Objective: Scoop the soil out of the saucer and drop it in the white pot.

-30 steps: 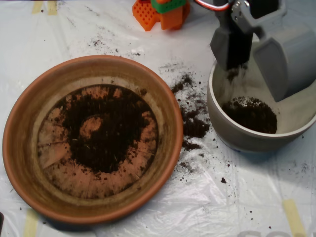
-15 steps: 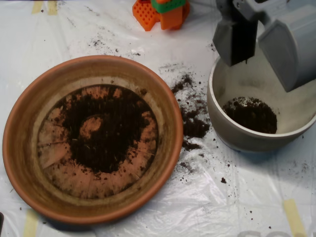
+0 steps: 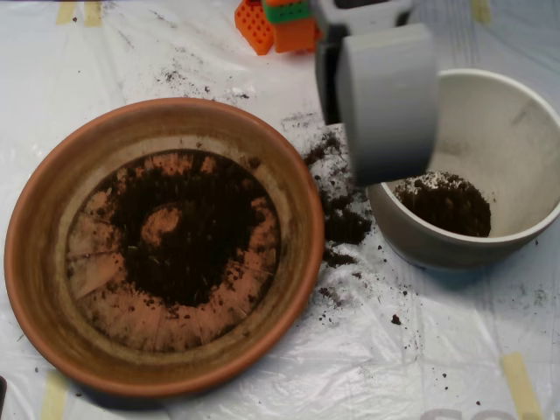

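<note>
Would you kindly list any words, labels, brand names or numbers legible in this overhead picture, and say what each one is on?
None can be read.
Faint grey marks at the bottom edge of the plastic sheet: cut off and too blurred to read.
The saucer, white pot, tool and orange block bear no visible lettering.

Orange-brown terracotta saucer [image 3: 166, 245] showing a pale streaked base, dark brown-black soil [image 3: 188, 232] lying in it, off-white pot [image 3: 490, 166] showing grayish walls, grey scoop [image 3: 385, 101], orange and green block [image 3: 280, 22], white plastic sheet [image 3: 420, 350] wearing yellowish tape strips [image 3: 521, 385]
</note>
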Available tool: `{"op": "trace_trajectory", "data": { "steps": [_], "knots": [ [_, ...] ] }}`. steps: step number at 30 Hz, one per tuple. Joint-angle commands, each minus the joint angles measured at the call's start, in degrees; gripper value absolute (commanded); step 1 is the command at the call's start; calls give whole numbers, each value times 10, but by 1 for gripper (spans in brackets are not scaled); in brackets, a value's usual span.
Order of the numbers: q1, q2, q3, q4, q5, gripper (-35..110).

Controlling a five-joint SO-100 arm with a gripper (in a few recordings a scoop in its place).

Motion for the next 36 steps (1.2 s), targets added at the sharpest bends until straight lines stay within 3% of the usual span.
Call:
{"op": "trace_trajectory", "data": {
  "steps": [1,20,36],
  "knots": [
    [44,41,12,-15,27,42],
    [205,54,427,-225,7,45],
    [287,-79,471,-272,-47,47]
  ]
}}
